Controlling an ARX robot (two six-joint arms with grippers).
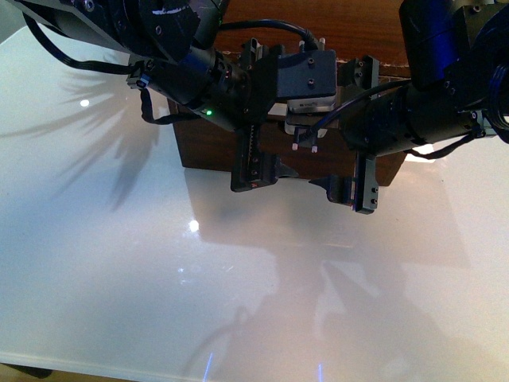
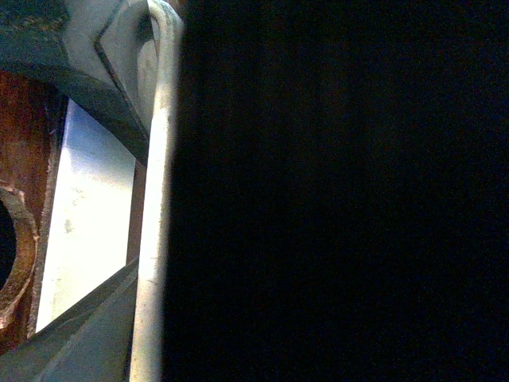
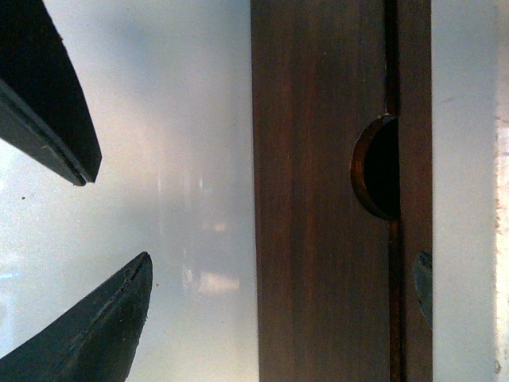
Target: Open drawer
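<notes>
— Where's the drawer (image 2: 24, 135) from where you stand?

— Far side of the glossy white table (image 1: 119, 263), about the middle, in that dark wooden unit (image 1: 205, 145). Both arms are crowded up against it, so most of its face is hidden from here.

— And the handle?

— I can't make it out in the left wrist camera: a long white bar, the edge of the right arm's camera, runs straight across the view of the left gripper's tips. Its two fingers (image 2: 95, 87) stand well apart, both tips hidden behind the bar, not pinched on it. The rest of that view is dark.

— Is the drawer out at all?

— I can't tell. There's a pale strip (image 2: 87, 215) between the brown wood and the bar, and part of a round notch (image 2: 9, 255) in the wood beside it. What the strip is, I couldn't say.

— The right arm?

— The right gripper (image 3: 119, 215) has its jaws wide apart and holds nothing. It hangs over the table just beside the dark wood front, not touching it. A half-round cutout (image 3: 378, 167) shows in that wood's edge. Seen from the front, this gripper sits to the right of the left one and a little nearer to us.
</notes>
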